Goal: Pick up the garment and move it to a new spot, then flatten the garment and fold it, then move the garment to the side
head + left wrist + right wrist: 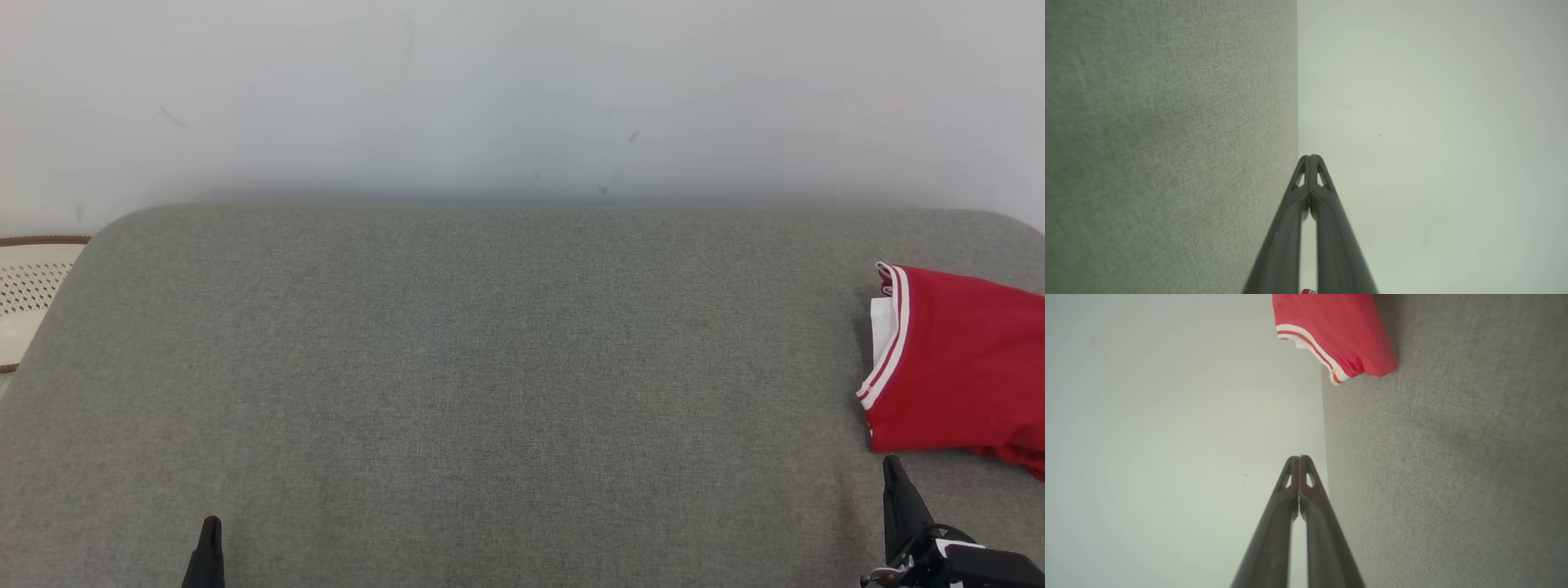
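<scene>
As the head view has it, the red garment (959, 359) lies in a compact, doubled-over bundle at the far right of the grey padded surface (490, 367), its white-striped trim facing the middle and part of it cut off by the picture's edge. The left gripper (211, 543) points up at the lower left, well apart from the cloth. The right gripper (896, 490) sits near the garment's front corner, not touching it. In the left wrist view the two fingers meet at the tips, clenched on nothing. In the right wrist view the fingers are likewise pressed together and empty, with the garment ahead and apart. By these signs the folding and the move aside look done. Little seems left, though the fold's neatness cannot be fully checked.
</scene>
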You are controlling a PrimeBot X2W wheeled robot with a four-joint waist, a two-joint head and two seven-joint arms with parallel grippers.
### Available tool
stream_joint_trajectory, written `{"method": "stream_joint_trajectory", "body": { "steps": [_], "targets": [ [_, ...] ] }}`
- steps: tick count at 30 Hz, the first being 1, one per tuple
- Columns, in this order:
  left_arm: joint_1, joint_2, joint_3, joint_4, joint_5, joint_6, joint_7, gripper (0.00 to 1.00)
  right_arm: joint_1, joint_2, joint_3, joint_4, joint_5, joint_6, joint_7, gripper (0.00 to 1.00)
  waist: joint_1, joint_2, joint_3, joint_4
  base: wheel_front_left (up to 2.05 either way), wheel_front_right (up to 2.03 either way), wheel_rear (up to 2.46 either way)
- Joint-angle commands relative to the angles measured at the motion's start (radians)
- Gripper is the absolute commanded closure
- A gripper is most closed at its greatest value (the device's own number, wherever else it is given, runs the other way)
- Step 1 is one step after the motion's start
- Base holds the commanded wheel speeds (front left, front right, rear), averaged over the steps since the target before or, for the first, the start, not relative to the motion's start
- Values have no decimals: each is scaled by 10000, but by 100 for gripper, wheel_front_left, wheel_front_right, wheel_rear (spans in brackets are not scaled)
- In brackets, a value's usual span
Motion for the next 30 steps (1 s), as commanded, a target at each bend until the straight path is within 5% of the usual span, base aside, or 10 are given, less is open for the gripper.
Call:
{"method": "stream_joint_trajectory", "body": {
  "steps": [1, 30],
  "targets": [
    [8, 34, 26, -20, -29, -24, 36, 100, 11, 31, -7, -5, -23, 4, -3, 100, 0, 0, 0, 0, 0, 0, 0],
    [8, 34, 26, -21, -29, -24, 36, 100, 10, 36, -15, -5, -31, 4, 4, 100, 0, 0, 0, 0, 0, 0, 0]
  ]
}}
